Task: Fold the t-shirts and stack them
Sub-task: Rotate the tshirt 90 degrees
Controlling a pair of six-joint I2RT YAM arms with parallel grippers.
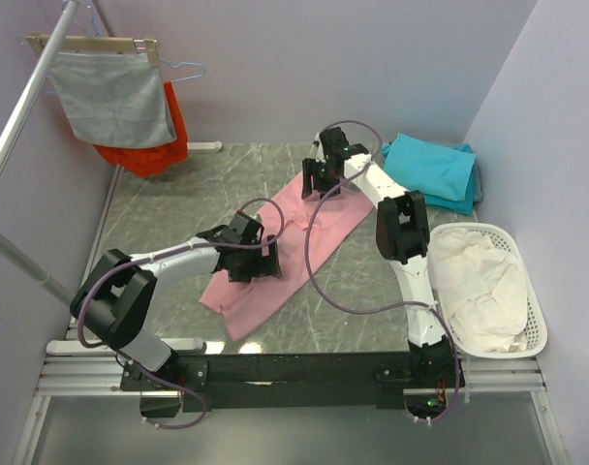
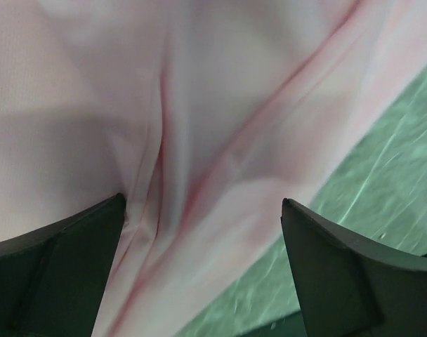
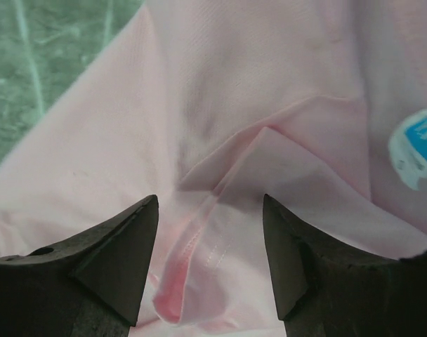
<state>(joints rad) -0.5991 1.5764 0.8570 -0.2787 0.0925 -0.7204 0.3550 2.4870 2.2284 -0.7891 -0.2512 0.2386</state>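
Left gripper (image 2: 201, 201) low over pink t-shirt (image 2: 220, 84)

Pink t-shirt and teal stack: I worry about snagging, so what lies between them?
Top view: a white link of the right arm crosses the bare grey table between pink t-shirt and teal t-shirts.

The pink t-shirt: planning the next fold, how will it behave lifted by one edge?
Probably floppy: the pink t-shirt lies in soft creases. Its folded layers look thin, so likely light, draping from a pinch. Pushed, it may bunch like its raised ridge.
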